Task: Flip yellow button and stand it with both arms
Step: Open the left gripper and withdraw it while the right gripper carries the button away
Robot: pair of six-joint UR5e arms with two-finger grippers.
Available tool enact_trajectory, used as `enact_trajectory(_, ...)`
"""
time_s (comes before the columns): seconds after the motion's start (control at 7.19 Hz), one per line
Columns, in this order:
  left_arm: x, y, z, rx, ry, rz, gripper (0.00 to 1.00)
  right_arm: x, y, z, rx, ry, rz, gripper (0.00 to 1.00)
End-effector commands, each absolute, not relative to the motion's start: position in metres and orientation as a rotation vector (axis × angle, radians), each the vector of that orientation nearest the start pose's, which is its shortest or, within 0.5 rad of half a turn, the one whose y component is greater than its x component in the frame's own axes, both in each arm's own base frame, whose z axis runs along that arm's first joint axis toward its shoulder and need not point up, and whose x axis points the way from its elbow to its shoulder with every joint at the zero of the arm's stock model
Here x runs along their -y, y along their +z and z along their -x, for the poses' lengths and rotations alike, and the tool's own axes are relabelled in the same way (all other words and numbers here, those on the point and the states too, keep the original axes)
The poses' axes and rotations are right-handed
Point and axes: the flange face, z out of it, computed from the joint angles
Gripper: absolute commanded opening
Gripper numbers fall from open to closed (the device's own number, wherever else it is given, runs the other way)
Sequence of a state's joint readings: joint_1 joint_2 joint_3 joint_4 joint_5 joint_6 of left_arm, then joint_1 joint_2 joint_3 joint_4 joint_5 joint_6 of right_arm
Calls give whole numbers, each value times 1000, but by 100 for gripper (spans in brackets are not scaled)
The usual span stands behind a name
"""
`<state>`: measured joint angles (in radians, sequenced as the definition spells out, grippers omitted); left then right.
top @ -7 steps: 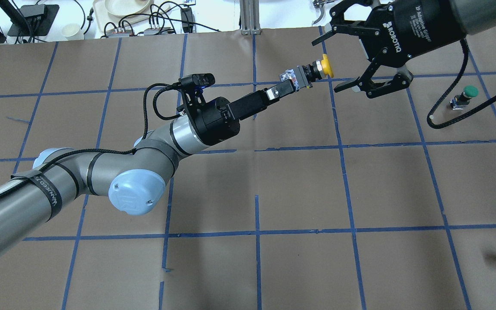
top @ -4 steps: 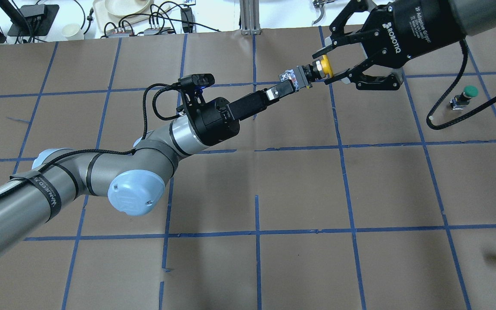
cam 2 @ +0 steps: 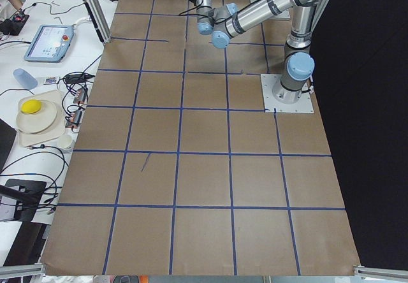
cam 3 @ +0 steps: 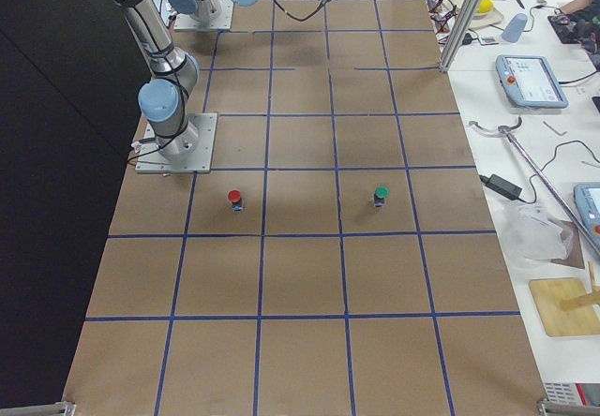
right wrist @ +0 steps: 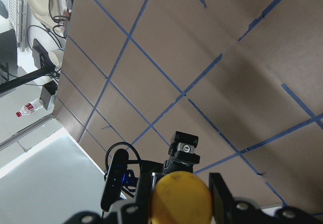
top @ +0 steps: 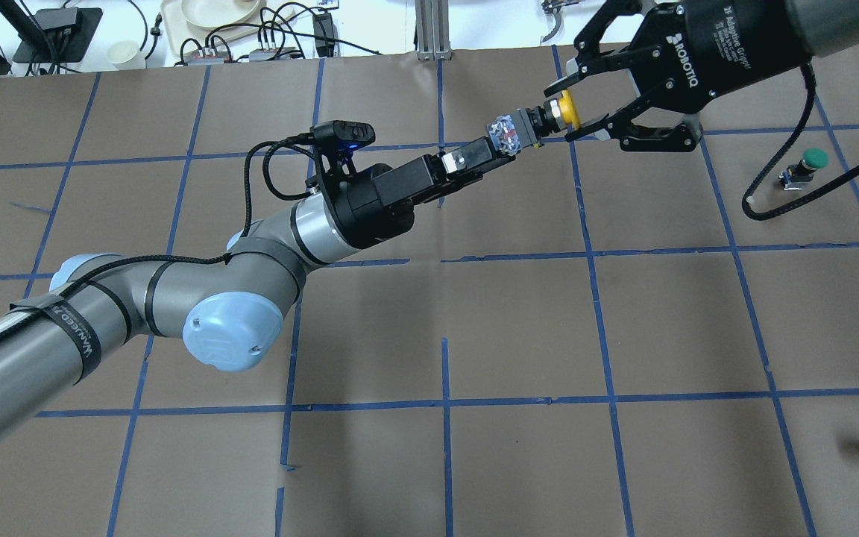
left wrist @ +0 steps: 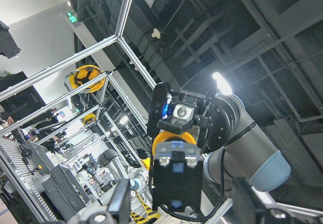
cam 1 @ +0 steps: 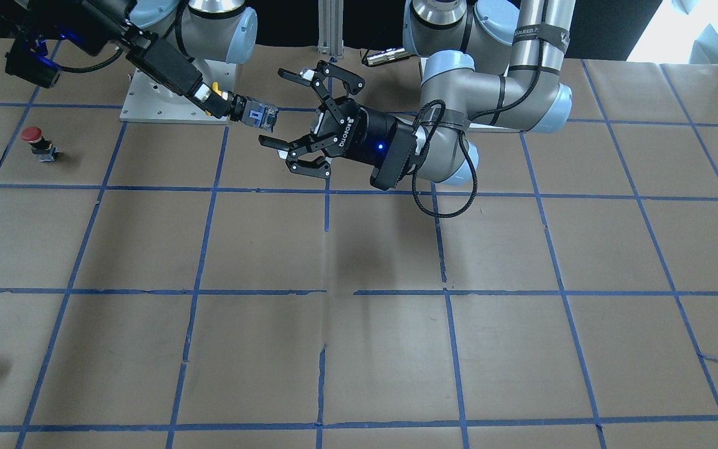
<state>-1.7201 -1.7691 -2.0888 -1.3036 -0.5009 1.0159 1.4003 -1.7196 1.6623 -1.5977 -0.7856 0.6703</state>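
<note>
In the overhead view the left arm reaches in from 8 o'clock. Its left tool [cam 1: 273, 107] stands wide, with the fingers spread to either side of the line of the switch body and nothing clamped. From the left wrist camera the body's rear face sits dead ahead, at or just past the blurred fingertips. Whether any pad touches it is hard to tell.

Next along is the yellow button [top: 530, 123]. It hangs in the air above the 1 o'clock part of the desk [top: 623, 335], tilted cap-up, with the body pointing to 8 o'clock and the cap to 2 o'clock. The right tool [top: 562, 112] comes in from 2 o'clock and is narrowed onto the yellow cap – it alone seems to carry the piece.

The step in hand looks like the end of the hand-over. To do it well, the left tool should back straight out toward 8 o'clock along the button's own axis, keeping its fingers wide so no pad drags the body sideways in the right tool's hold. A round cap gives a small, slippery purchase, so the right wrist should turn slowly until the body points down. It should then lower squarely and let go only once the base sits flat – well away from the green-capped button [top: 810, 160] at 3 o'clock.
</note>
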Motion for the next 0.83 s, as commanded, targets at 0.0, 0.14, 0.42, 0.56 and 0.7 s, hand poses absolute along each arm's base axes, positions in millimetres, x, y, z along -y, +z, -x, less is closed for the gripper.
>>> enact_trajectory(0.0, 470, 351, 271, 1330, 394, 362, 100, 474, 544, -87, -2240, 43, -937, 8)
enact_trajectory(0.14, 486, 376, 250, 1550, 328, 389, 100, 482, 537, -59, -2269, -8, -887, 8)
enact_trajectory(0.42, 502, 422, 239, 1725, 318, 280, 100, 490, 502, -24, -2612, -86, -621, 8)
enact_trajectory(0.56, 510, 438, 238, 1832, 369, 273, 100, 491, 489, -11, -2774, -90, -467, 8)
enact_trajectory(0.7, 510, 454, 239, 1965, 415, 258, 100, 490, 471, 1, -2905, -75, -249, 8)
